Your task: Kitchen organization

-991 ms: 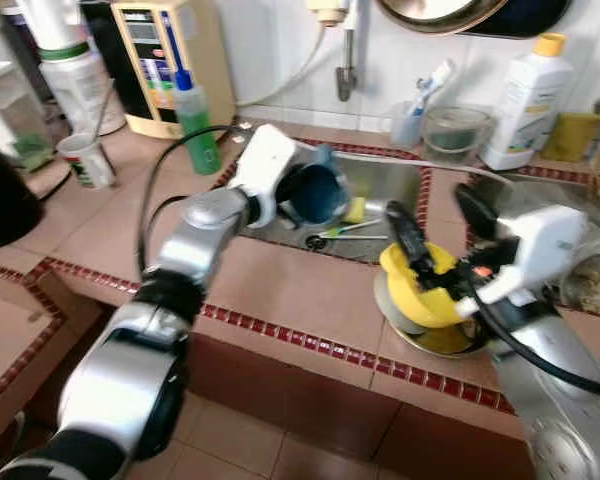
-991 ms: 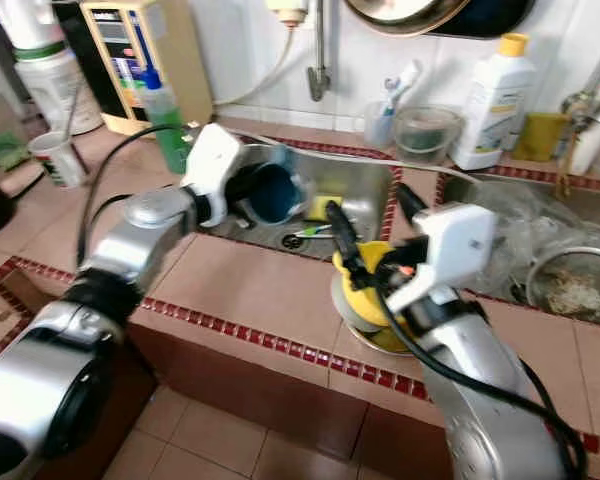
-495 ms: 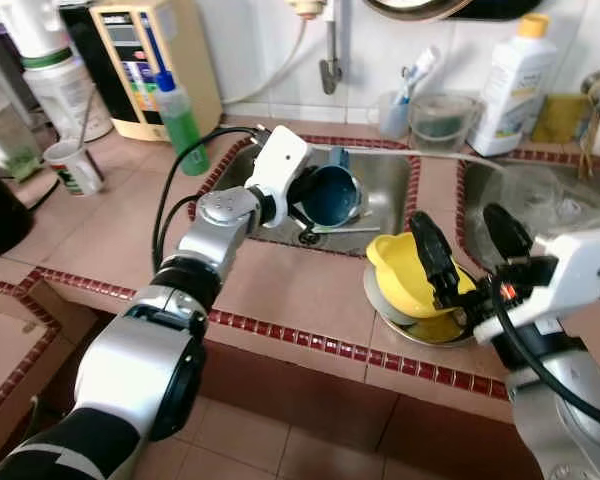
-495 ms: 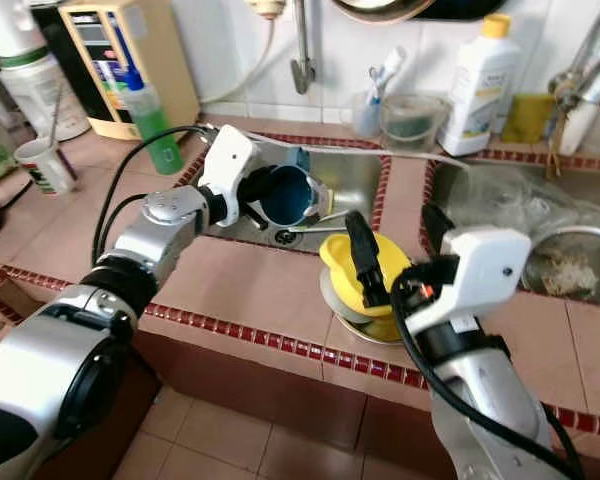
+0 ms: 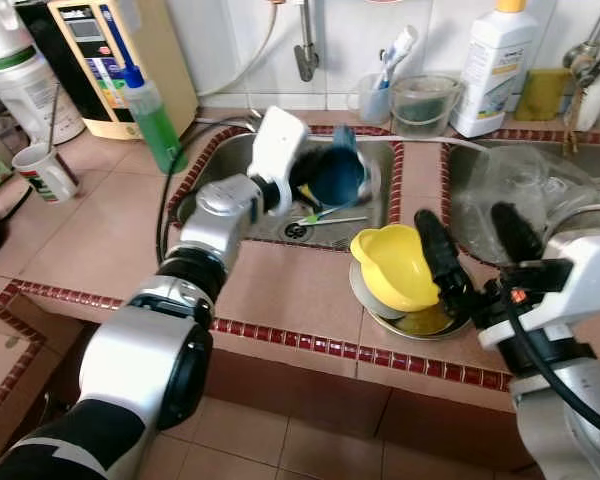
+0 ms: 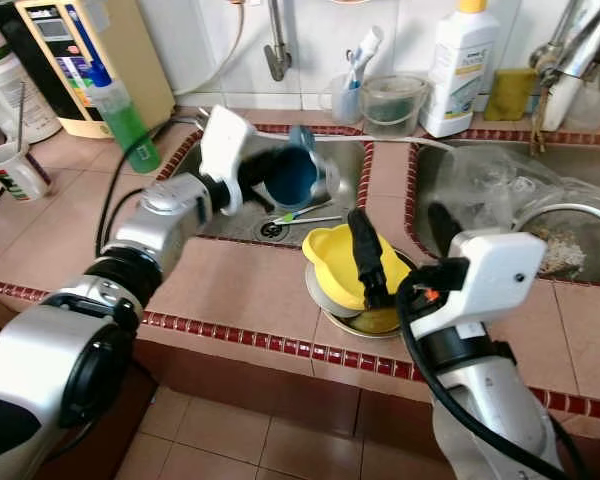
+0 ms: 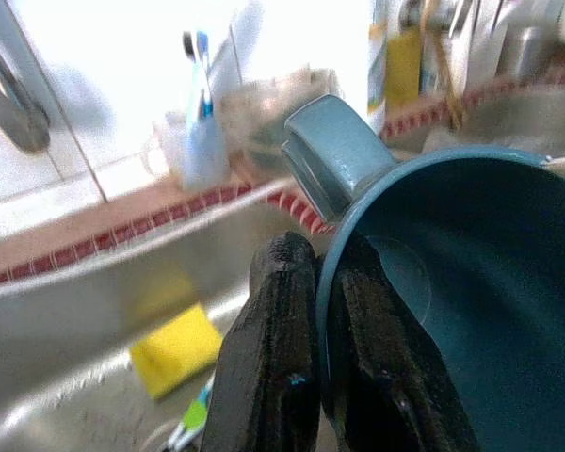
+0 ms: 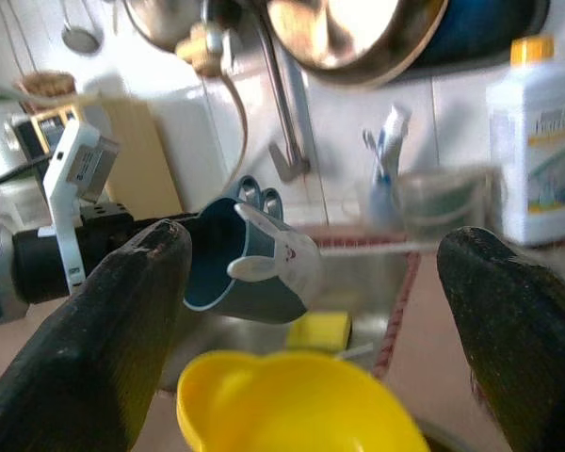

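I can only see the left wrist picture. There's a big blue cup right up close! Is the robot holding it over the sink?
Observer: Yes. The left gripper pinches the rim of the blue cup and holds it up, tipped on its side, above the steel sink.
Operator: Where's the other hand?
Observer: The right gripper is open, and its fingers reach over a yellow bowl on the tiled counter.
Operator: Is the bowl on the tiles?
Observer: No, it sits tilted in a metal dish at the counter's front edge.
Operator: Does my cup have a picture on it?
Observer: The right wrist view shows a white bunny face on its side.
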Controlling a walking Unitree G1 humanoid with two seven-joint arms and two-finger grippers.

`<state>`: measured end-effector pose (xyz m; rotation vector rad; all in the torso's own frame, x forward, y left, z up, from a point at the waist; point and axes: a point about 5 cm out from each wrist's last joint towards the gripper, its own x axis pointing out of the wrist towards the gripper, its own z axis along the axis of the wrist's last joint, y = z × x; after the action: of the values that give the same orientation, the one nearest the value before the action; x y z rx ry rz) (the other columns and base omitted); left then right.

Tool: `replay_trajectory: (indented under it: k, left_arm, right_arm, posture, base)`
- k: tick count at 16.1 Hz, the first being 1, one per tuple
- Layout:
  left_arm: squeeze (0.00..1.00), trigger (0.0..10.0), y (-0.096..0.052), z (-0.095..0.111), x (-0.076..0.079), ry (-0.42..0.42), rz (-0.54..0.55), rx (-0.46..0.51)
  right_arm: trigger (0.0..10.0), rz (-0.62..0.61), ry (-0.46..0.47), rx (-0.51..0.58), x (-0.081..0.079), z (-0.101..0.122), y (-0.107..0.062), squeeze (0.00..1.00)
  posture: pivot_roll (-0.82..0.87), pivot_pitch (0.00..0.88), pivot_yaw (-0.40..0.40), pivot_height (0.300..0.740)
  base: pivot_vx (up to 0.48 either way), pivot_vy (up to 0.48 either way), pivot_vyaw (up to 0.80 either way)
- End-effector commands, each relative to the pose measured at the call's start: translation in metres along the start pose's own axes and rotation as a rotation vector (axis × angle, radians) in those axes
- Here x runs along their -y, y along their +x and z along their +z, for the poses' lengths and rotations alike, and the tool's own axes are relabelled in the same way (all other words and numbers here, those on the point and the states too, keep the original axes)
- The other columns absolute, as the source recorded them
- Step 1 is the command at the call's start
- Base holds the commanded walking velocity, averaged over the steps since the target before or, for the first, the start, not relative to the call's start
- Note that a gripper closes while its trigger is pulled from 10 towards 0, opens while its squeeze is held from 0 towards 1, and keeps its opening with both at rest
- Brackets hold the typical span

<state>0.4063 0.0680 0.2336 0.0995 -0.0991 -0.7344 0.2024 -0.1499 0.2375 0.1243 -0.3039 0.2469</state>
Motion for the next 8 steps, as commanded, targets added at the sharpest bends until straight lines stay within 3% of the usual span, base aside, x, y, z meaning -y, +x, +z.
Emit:
replay_trajectory:
  k: [1, 5, 8]
  left_arm:
    - [0.0, 10.0, -0.009, 0.018, -0.016, -0.036, 0.03, 0.113]
    - [0.0, 10.0, -0.017, 0.02, -0.02, -0.071, 0.06, 0.173]
    - [0.0, 10.0, -0.023, 0.021, -0.013, -0.141, 0.07, 0.233]
  right_arm:
    - [10.0, 0.011, -0.007, 0.039, 0.0, 0.003, 0.006, 0.0]
    - [10.0, -0.019, -0.032, 0.067, 0.007, 0.0, 0.014, 0.0]
    - [10.0, -0.056, -0.045, 0.09, 0.013, -0.004, 0.02, 0.0]
  posture:
    - [-0.27, 0.089, 0.152, 0.74]
    - [-0.26, 0.062, 0.153, 0.74]
    - [-0.24, 0.031, 0.148, 0.74]
  base:
    - [0.0, 0.0, 0.0]
    - [0.0, 0.0, 0.0]
    - [0.0, 0.0, 0.0]
